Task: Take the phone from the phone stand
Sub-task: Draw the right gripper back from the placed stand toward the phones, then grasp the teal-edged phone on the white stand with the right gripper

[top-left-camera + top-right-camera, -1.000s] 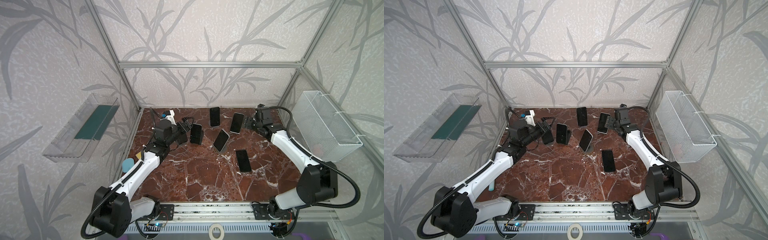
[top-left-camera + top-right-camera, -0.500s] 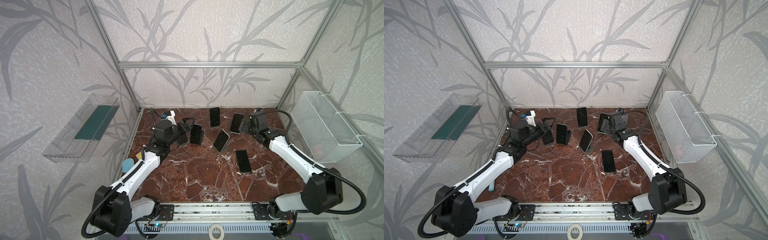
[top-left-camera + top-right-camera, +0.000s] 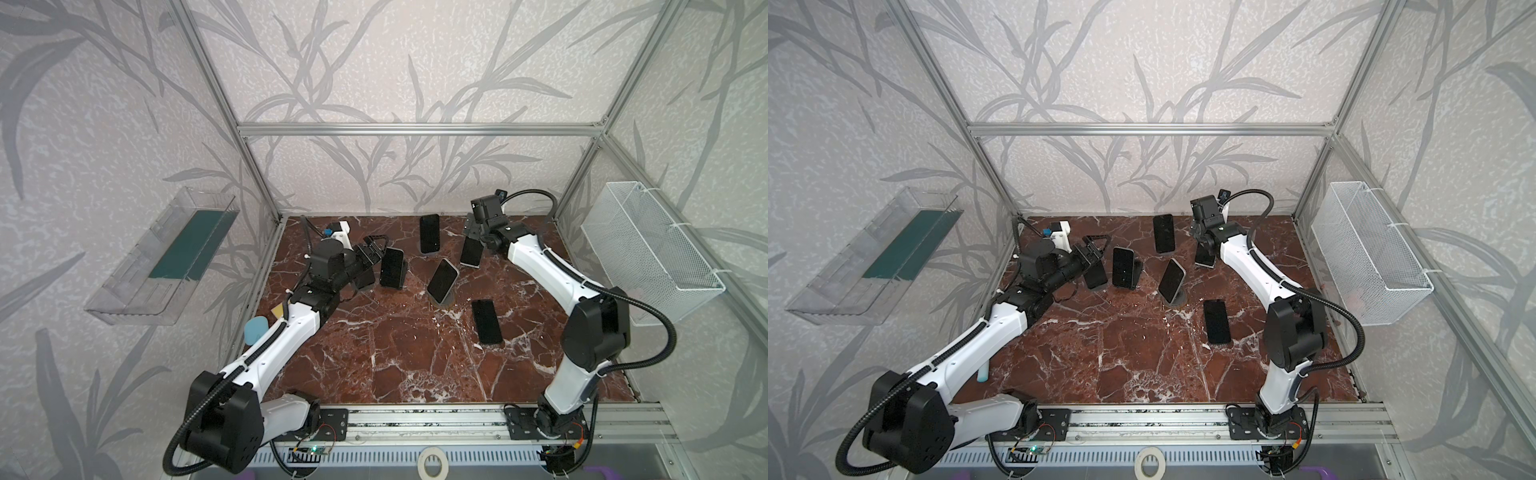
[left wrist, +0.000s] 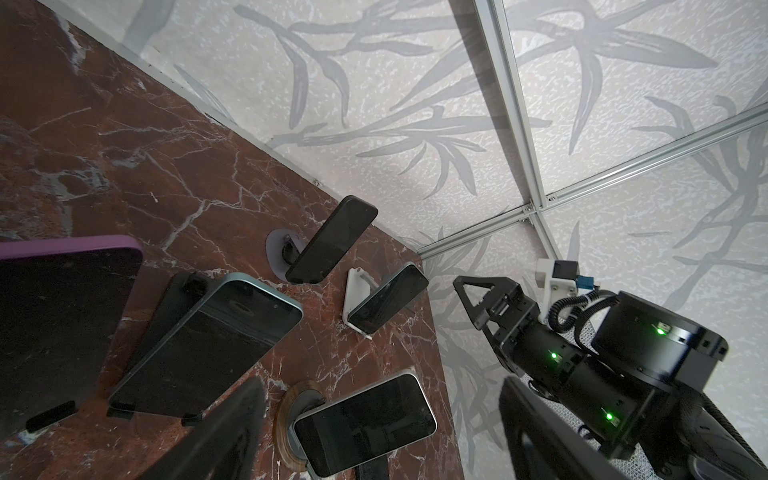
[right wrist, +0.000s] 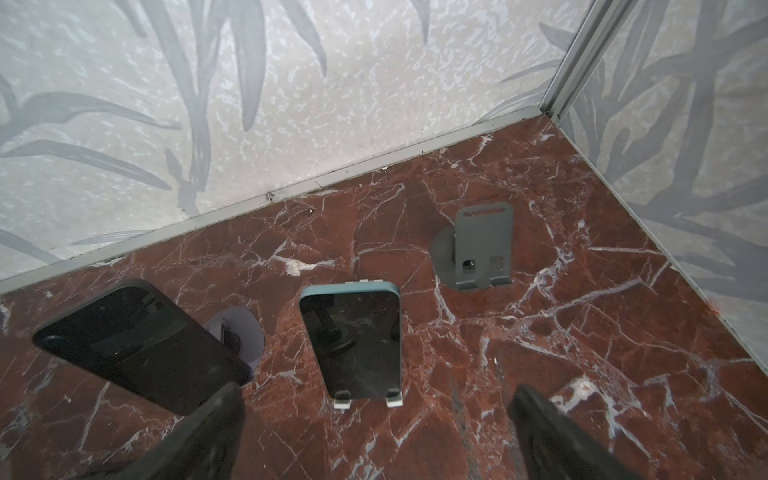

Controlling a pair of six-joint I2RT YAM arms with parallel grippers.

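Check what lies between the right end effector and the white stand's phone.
Nothing; the right wrist view shows a clear gap from right end effector to phone.

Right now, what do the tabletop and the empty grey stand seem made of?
The tabletop looks like red-brown marble or a marble-print sheet: white veins, slight sheen. The empty grey stand seems matte moulded plastic: uniform grey, no glare.

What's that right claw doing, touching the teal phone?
Apart. The right wrist view shows bare marble between both fingers of the open right gripper and the teal phone.
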